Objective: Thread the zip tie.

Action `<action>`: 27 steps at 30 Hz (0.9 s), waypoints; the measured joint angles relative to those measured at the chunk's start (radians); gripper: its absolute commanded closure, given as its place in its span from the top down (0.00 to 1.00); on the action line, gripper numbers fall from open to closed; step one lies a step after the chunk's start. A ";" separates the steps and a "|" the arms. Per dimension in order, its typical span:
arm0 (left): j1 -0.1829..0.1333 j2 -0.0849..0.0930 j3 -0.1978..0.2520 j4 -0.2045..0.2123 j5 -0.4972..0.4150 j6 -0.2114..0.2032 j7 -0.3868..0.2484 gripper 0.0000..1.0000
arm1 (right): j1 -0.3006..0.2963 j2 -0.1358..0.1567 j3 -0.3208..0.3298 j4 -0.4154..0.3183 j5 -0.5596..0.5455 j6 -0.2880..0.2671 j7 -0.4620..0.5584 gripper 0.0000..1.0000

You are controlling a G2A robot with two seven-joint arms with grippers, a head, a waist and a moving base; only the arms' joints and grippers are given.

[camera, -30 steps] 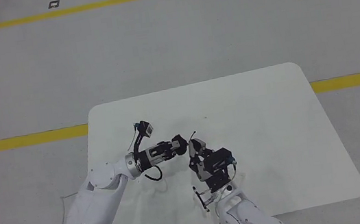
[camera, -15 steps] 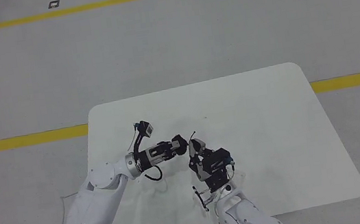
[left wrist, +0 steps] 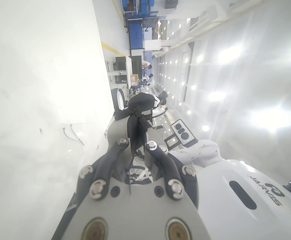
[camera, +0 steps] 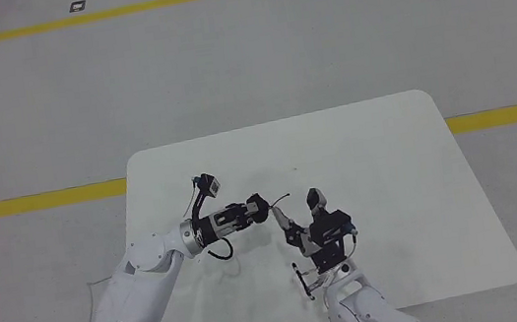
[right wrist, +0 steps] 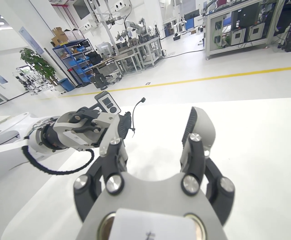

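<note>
The zip tie [right wrist: 133, 116] hangs in the air above the near middle of the table [camera: 385, 143], pinched in the left gripper [camera: 261, 207], whose jaws are pressed together on the strap. The head end is free and arches up and away from that gripper, while the rest of the strap runs back between the jaws toward the wrist. No closed loop is visible, so the tie is judged not yet threaded. One second ago the right gripper [right wrist: 158, 127] stood close against the left gripper at the free end of the tie. It has now drawn back toward the robot's right, and its left finger is still right beside the tie. Its jaws stand wide apart with nothing between them. The tie is therefore supported at one point only, and the free end probably has to be taken up again before the tip can be guided into the head. Count: one zip tie in the grip. In the left wrist view, two thin black strips [left wrist: 73, 134] with small heads lie side by side on the table, well apart from the grippers. They appear to be spare ties. There are two grippers and one table.
</note>
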 measured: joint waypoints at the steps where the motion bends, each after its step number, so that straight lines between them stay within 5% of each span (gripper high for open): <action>1: 0.000 0.000 0.000 0.000 0.000 0.000 0.000 0.00 | -0.009 0.004 0.011 -0.004 0.002 -0.019 0.002 1.00; 5: 0.000 0.000 0.000 0.000 0.000 0.000 0.000 0.00 | -0.032 0.014 0.034 -0.007 0.018 -0.103 0.060 1.00; 21: 0.002 0.000 0.001 -0.004 -0.004 0.003 0.003 0.00 | -0.032 0.013 0.032 -0.007 0.024 -0.095 0.056 1.00; 27: 0.040 0.007 -0.018 -0.036 -0.136 0.015 -0.063 0.00 | -0.029 0.014 0.046 0.008 0.241 -0.225 0.139 1.00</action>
